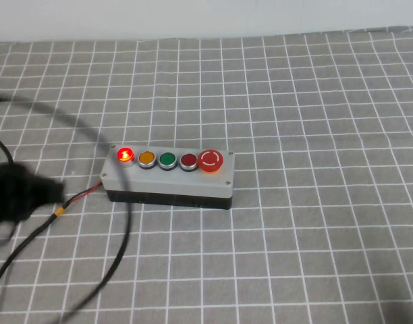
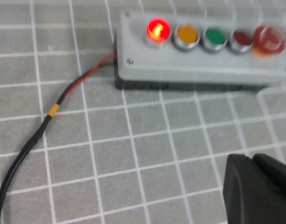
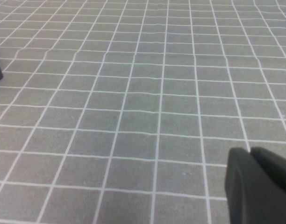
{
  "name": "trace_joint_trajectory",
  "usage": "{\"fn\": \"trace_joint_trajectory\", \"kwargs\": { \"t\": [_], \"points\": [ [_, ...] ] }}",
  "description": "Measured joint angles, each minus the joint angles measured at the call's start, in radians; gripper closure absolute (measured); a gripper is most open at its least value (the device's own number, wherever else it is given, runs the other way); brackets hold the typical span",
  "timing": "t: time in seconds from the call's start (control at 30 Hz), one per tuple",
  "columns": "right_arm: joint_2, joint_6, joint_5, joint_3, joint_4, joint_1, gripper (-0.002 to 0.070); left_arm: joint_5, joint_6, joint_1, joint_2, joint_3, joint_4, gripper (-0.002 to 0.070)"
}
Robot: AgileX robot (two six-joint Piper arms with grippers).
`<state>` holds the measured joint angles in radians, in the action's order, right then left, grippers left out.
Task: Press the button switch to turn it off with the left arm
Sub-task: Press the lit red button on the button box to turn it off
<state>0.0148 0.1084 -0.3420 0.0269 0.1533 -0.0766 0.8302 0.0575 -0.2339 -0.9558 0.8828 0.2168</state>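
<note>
Cable (image 2: pixel 21 154) runs by left claw (image 2: pixel 251 163) to button switch (image 1: pixel 166 179) (right claw (image 3: pixel 249 154) apart).

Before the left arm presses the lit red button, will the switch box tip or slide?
Probably neither: the switch box is low, wide and flat-based. Its curving cable should hardly tug it. Left gripper hovers left of it; right gripper sits over checked cloth.
</note>
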Motion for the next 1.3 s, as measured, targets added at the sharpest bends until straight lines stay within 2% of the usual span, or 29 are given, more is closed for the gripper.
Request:
{"fn": "trace_joint_trajectory", "kwargs": {
  "t": [0.33,0.63,0.93,1.3],
  "points": [
    [0.000,0.000,0.000,0.000,0.000,0.000,0.0694,0.074,0.172,0.000,-0.487,0.327,0.056,0.0678],
    [0.000,0.000,0.000,0.000,0.000,0.000,0.0694,0.116,0.211,0.000,-0.767,0.538,0.062,0.0678],
    [0.000,0.000,0.000,0.000,0.000,0.000,0.0694,0.155,0.216,0.000,-0.881,0.607,0.060,0.0678],
    [0.000,0.000,0.000,0.000,0.000,0.000,0.0694,0.152,0.216,0.000,-0.904,0.613,0.058,0.0678]
  ]
}}
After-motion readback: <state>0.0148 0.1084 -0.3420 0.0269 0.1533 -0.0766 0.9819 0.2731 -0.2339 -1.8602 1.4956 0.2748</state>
